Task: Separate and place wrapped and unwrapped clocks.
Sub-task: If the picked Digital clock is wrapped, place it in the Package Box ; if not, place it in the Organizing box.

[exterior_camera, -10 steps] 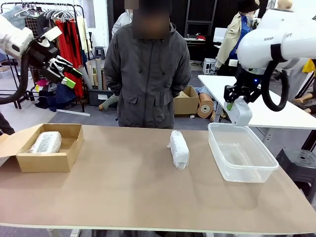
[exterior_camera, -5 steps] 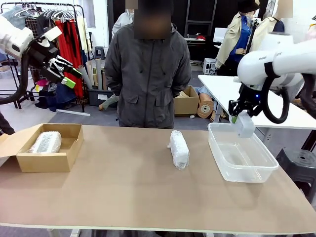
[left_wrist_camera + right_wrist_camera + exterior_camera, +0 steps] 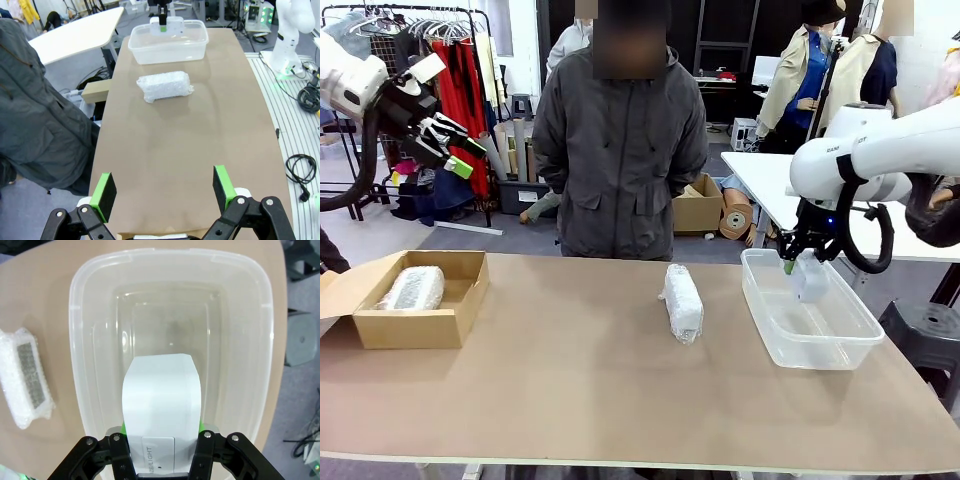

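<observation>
Right hand (image 3: 792, 264) grips the bare clock (image 3: 160, 395) over the tub (image 3: 760, 300); left hand (image 3: 162, 187) wide. Let go high, it could bounce out. Wrapped clocks: box (image 3: 460, 300), mid-worktop (image 3: 683, 302).

**Right wrist view:** the right pincer (image 3: 161, 442) covers the lower end of the bare clock (image 3: 160, 395). The print there is partly masked and cannot be read. The loose wrapped clock (image 3: 25, 375) on the desk (image 3: 40, 295) reaches the picture's left edge, and its face blurs under the film.

**Front view:** the near wall of the cardboard box (image 3: 415, 330) hides the lower part of the boxed wrapped clock (image 3: 412, 288). The left edge cuts off one flap.

**Left wrist view:** the bottom edge cuts off a pale brown strip (image 3: 160, 235). Identity cannot be told.
</observation>
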`<state>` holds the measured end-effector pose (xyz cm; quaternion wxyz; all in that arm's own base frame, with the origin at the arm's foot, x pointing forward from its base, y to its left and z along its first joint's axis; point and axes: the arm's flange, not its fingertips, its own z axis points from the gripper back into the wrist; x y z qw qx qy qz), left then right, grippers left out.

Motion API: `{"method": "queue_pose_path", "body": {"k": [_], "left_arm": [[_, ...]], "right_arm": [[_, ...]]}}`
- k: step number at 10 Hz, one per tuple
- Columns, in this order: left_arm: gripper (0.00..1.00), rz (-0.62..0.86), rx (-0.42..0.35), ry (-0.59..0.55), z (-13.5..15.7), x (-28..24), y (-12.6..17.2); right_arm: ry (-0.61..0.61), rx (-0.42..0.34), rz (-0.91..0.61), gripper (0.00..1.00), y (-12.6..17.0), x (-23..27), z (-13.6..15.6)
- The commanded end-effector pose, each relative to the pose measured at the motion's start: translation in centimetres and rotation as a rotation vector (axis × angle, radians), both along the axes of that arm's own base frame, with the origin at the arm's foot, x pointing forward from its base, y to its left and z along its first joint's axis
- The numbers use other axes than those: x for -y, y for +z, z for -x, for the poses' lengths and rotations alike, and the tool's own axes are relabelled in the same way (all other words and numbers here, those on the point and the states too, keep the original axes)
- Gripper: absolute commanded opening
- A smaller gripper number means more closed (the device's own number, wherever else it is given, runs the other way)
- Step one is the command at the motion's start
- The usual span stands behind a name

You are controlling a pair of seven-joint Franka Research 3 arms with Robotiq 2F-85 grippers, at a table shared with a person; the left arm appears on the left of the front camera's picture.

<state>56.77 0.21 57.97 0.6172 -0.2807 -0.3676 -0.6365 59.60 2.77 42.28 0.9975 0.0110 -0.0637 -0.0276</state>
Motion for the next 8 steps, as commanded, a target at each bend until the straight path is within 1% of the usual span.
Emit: {"method": "queue_pose_path", "body": {"k": [1,4,5,7,8], "left_arm": [[1.0,0.002,-0.001,-0.003,0.2,0.0,0.1],[1.0,0.002,-0.001,-0.003,0.2,0.0,0.1],[1.0,0.002,-0.001,-0.003,0.2,0.0,0.1],[1.0,0.002,-0.001,-0.003,0.2,0.0,0.1],[1.0,0.002,-0.001,-0.003,0.2,0.0,0.1]], "right_arm": [[-0.022,0.042,-0.018,0.0,-0.9,0.5,0.8],[-0.014,0.05,-0.035,0.0,-3.0,1.0,1.2],[-0.026,0.043,-0.039,0.0,-5.4,0.8,1.5],[-0.027,0.007,-0.043,0.0,-5.5,1.2,2.1],[-0.002,0.021,-0.035,0.0,-4.9,1.6,0.9]]}}
